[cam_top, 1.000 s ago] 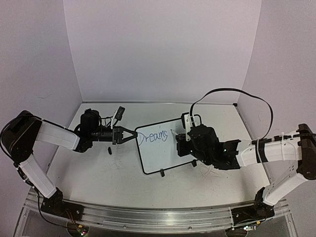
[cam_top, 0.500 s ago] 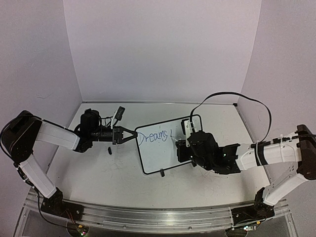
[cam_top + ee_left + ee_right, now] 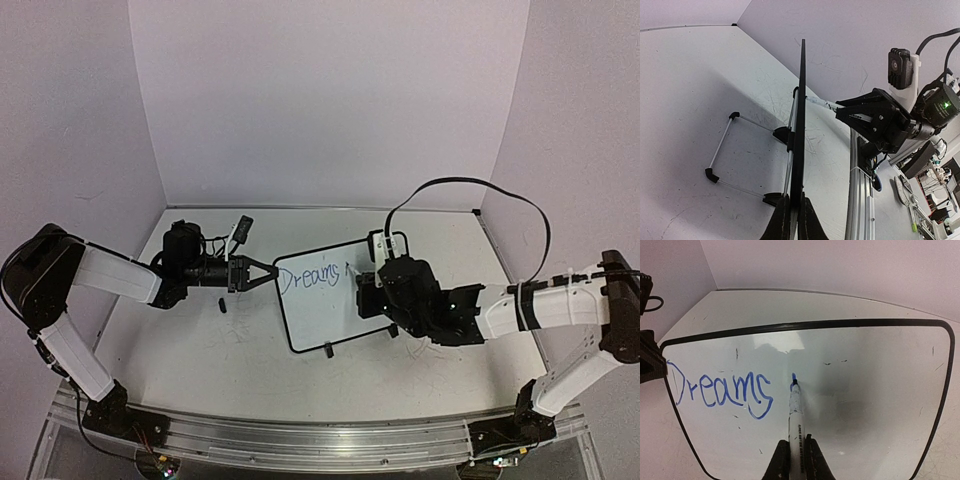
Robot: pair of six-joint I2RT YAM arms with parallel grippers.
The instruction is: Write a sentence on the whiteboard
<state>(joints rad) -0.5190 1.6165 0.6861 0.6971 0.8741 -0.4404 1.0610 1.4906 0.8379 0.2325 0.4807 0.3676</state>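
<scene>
The whiteboard [image 3: 325,318] stands tilted mid-table, and shows face-on in the right wrist view [image 3: 865,390] and edge-on in the left wrist view [image 3: 801,125]. The sentence [image 3: 720,390] reads "Dreams" in blue, also seen from above [image 3: 308,277], with a short fresh stroke [image 3: 793,376] to its right. My left gripper [image 3: 270,275] is shut on the board's left edge, its jaws pinching the frame [image 3: 794,220]. My right gripper [image 3: 795,460] is shut on a white marker [image 3: 796,415]. The marker's blue tip touches the board at the fresh stroke.
A small black cap-like piece [image 3: 221,305] lies on the table left of the board. The board's wire stand [image 3: 722,150] rests behind it. Walls close in the back and sides. An aluminium rail [image 3: 300,435] runs along the near edge.
My right gripper drew the marker down, then back up, just right of "Dreams", leaving a short new stroke. The left gripper and the board have not moved.
</scene>
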